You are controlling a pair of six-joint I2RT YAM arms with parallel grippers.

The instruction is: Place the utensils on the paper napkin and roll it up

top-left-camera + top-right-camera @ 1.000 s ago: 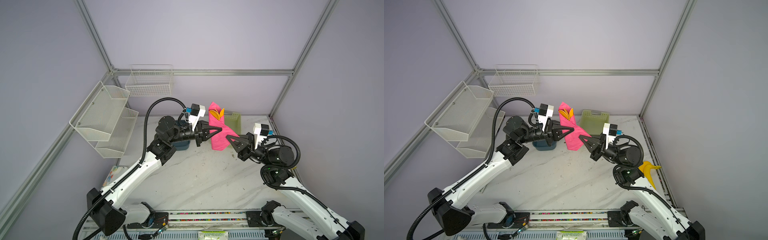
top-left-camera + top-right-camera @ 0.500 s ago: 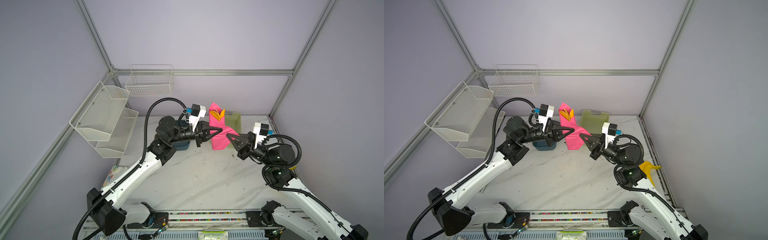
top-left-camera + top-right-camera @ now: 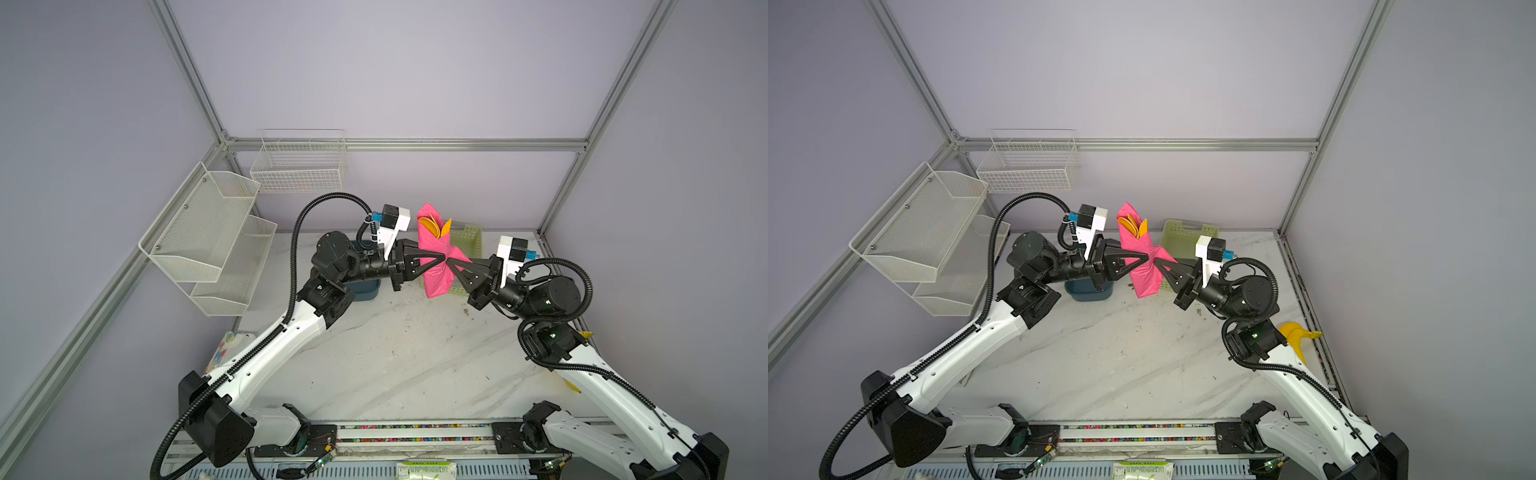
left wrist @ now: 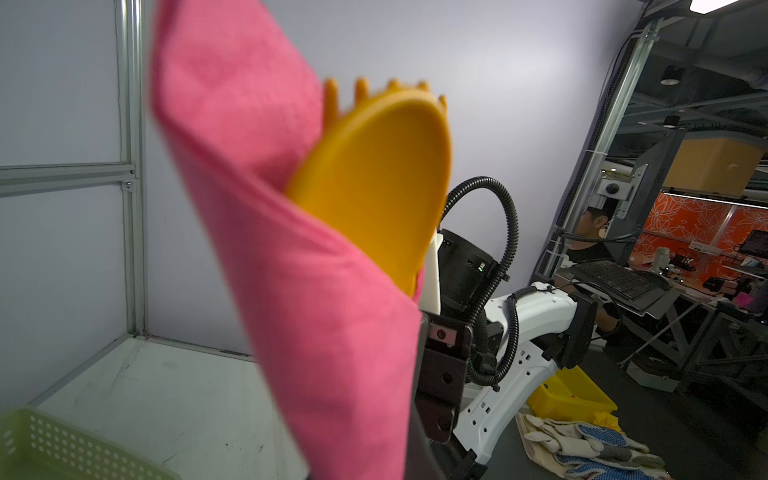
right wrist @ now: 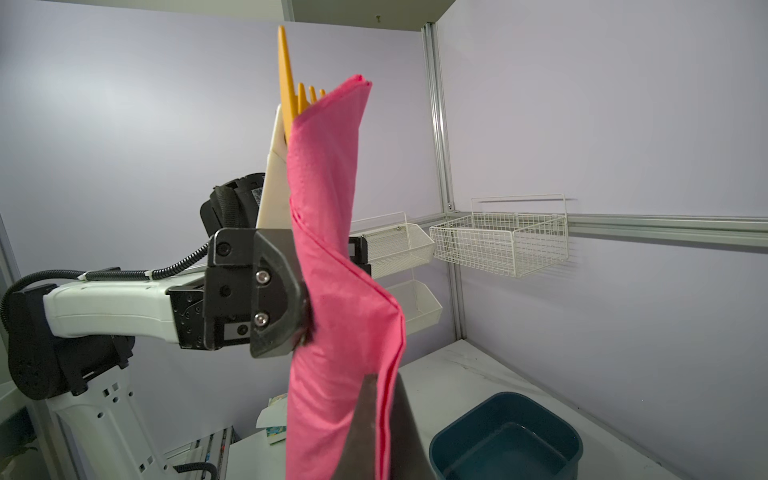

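The paper napkin (image 3: 438,282) (image 3: 1144,278) is a pink roll held upright above the table's far middle. Out of its top stick the orange utensils (image 3: 432,226) (image 3: 1133,226): the spoon bowl (image 4: 374,199), the fork tines (image 5: 309,93) and the knife tip (image 5: 284,75). My left gripper (image 3: 442,261) (image 3: 1146,259) (image 5: 299,307) is shut on the roll's middle from the left. From the right, my right gripper (image 3: 451,262) (image 3: 1156,262) (image 5: 384,382) is shut on the napkin's loose edge. The two grippers' tips nearly touch.
A dark blue tub (image 3: 365,286) (image 5: 505,436) stands under the left wrist. Behind the roll is a green basket (image 3: 1185,241). Wire shelves (image 3: 208,232) and a wire basket (image 3: 299,166) hang on the left and back walls. Bananas (image 3: 1298,334) lie at the right edge, a floral packet (image 3: 226,353) at the left.
My right gripper has moved left with the napkin's edge until its tips nearly touch the left gripper's. The left arm and the roll have stayed where they were.
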